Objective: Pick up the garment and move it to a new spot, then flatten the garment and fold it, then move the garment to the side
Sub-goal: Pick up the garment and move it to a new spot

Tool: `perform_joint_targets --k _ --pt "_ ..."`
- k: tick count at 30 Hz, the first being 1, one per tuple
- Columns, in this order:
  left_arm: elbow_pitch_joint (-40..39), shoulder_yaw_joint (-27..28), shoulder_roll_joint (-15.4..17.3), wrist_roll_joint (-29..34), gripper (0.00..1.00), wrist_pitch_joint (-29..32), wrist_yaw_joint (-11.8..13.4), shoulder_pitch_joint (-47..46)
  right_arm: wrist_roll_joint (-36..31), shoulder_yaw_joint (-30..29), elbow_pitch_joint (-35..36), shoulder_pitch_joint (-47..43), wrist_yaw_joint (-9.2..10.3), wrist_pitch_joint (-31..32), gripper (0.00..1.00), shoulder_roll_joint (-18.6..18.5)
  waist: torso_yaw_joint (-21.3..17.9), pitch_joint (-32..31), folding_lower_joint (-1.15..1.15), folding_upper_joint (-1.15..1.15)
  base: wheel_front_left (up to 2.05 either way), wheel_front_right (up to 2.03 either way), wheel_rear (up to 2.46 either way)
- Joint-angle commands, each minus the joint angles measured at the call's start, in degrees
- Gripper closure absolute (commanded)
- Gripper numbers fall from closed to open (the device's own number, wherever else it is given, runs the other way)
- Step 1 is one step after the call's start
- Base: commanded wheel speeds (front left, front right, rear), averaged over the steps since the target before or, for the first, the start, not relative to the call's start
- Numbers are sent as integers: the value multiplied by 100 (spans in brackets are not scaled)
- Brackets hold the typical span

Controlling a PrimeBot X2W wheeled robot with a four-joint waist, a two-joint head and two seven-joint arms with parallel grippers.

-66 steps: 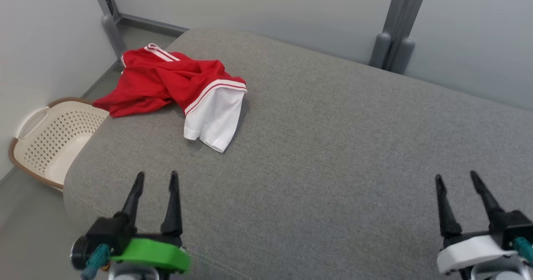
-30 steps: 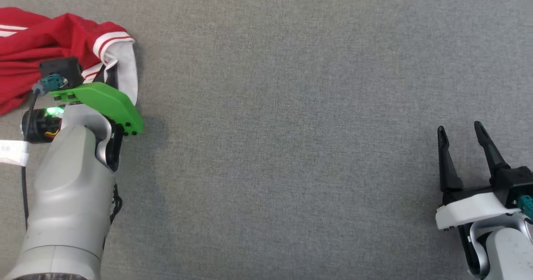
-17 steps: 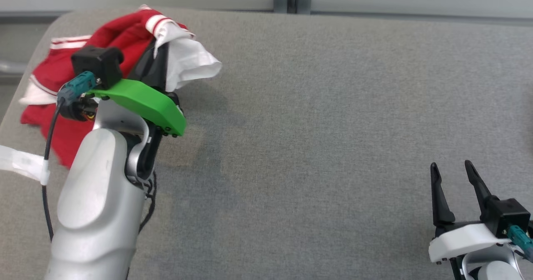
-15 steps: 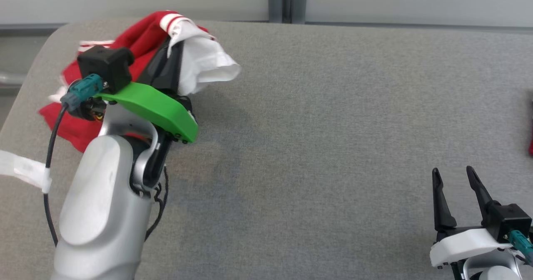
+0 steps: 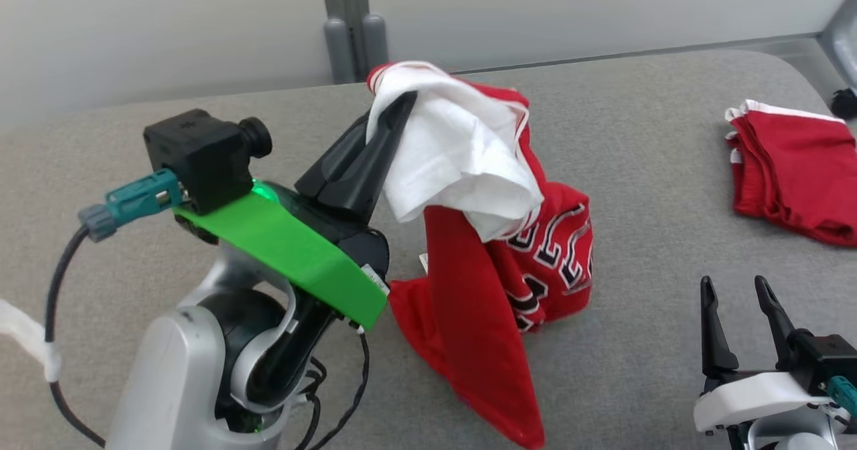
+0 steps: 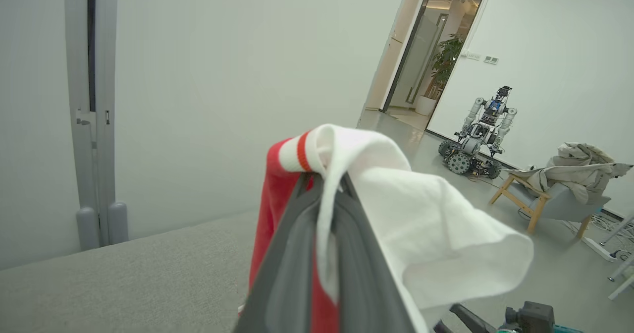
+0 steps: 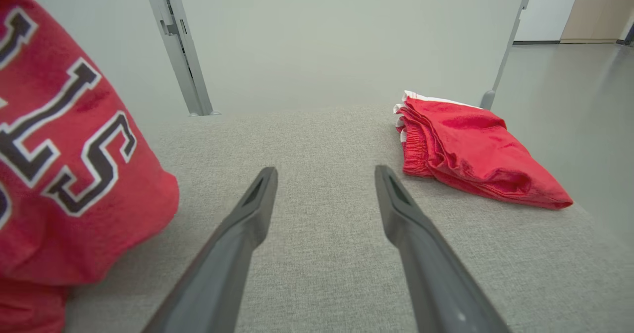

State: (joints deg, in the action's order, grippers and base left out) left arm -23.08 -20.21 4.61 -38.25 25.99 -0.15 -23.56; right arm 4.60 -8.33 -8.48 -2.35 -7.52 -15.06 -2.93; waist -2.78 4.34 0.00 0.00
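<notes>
While the left pincer (image 5: 400,105) is clamping the garment (image 5: 479,282) by its white sleeve (image 5: 462,162) at 12 o'clock, its red body is hanging onto the cushion (image 5: 636,135). A folded red cloth (image 5: 793,169) is lying at 2 o'clock; the right pincer (image 5: 734,289) is hovering open at 5 o'clock.

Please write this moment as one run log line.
phase: moving garment | left gripper: shut on garment, raised | garment: lower end on couch | right gripper: open, empty
</notes>
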Motion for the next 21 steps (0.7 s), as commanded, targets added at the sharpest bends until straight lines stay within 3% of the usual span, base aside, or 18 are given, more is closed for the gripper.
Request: perform_joint_targets --k 1,7,12,16,17,18,19,20,21 --pt "173 40 33 -32 100 25 32 174 66 19 -30 69 6 -15 0 -1 -378 82 0 0 0 0 0" --pt "1809 77 138 13 100 -378 -115 539 175 40 -113 194 6 -15 0 -1 -710 337 0 0 0 0 0" --pt "3804 -167 31 0 100 -1196 -543 537 220 112 -207 272 6 -15 0 1 -880 472 0 0 0 0 0" --pt "5056 -365 -16 169 100 -1987 -649 263 205 165 -280 321 6 -15 0 -4 -975 491 0 0 0 0 0" --pt "5286 -411 -47 244 90 -2229 -664 173 195 160 -286 331 6 -15 0 -3 -982 481 0 0 0 0 0" --pt "5437 -452 -70 301 65 -2417 -671 121 180 153 -284 330 6 -15 0 -2 -982 464 0 0 0 0 0" --pt "5599 -486 -88 353 26 -2658 -678 70 162 122 -282 306 6 -15 0 -3 -966 432 0 0 0 0 0" --pt "5718 -502 -93 386 0 -2813 -675 37 141 105 -279 285 6 -15 0 -2 -953 409 0 0 0 0 0" --pt "5816 -538 -98 445 0 -3018 -667 -5 102 76 -267 252 6 -15 0 -2 -926 373 0 0 0 0 0"
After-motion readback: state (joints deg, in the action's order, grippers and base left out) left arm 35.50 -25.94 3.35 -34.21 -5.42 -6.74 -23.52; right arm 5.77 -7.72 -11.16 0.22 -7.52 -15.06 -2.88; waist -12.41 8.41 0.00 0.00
